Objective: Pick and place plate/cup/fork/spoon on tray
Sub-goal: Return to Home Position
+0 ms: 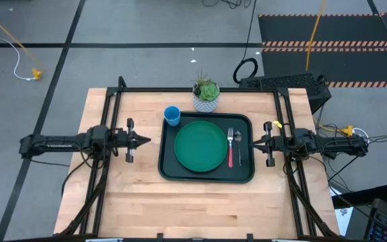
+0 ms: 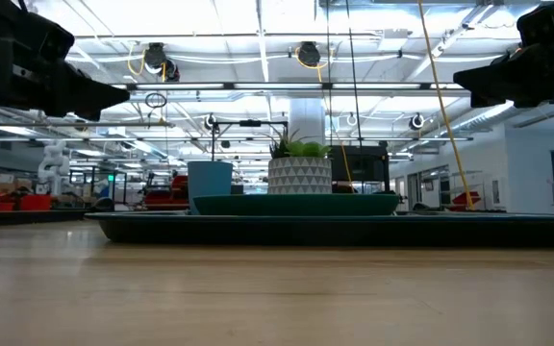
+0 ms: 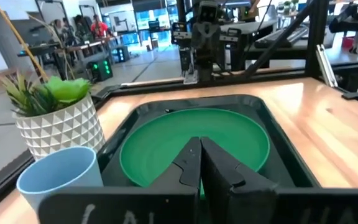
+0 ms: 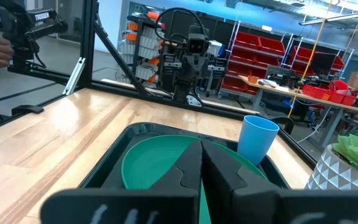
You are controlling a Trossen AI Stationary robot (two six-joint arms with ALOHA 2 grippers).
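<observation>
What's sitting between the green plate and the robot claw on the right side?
In the high view, the fork and the spoon lie side by side on the tray, between the plate and the right gripper.

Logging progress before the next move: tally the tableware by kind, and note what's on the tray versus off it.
Plate: 1, on the tray
Fork: 1, on the tray
Spoon: 1, on the tray
Cup: 1, on the tray, at its far left corner
Tray: 1
Total: 5 things, 4 of them on the tray

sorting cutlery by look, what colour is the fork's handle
Red. The fork lies on the tray beside the plate; the high view shows it best.
</observation>
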